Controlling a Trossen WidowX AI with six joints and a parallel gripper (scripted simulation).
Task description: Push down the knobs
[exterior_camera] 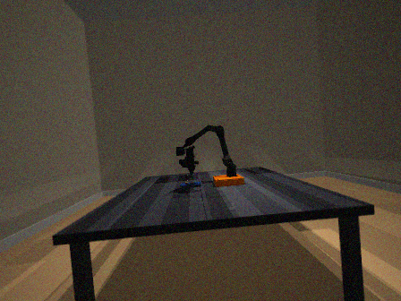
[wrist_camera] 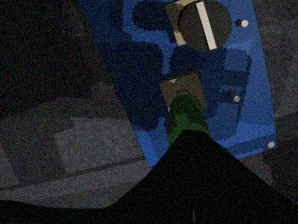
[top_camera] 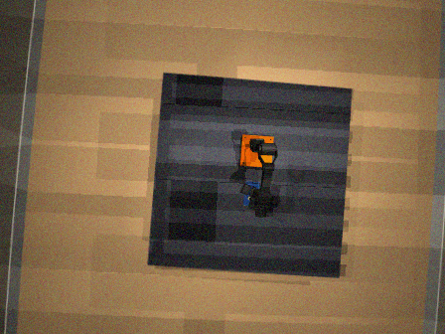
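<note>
The blue circuit board stands on the table. In the wrist view a round dark knob with a white stripe sits over a beige potentiometer. Nearer the gripper, a narrow green knob is at a second, brown potentiometer. My gripper is shut with nothing between the fingers. It points down over the board, and its tips overlap the near end of the green knob; whether they touch is not clear. The gap under either knob cannot be made out.
The arm's orange base stands beside the board on the dark table. Small pale pins stick up near the board's right edge. Dark shadows cover much of the board.
</note>
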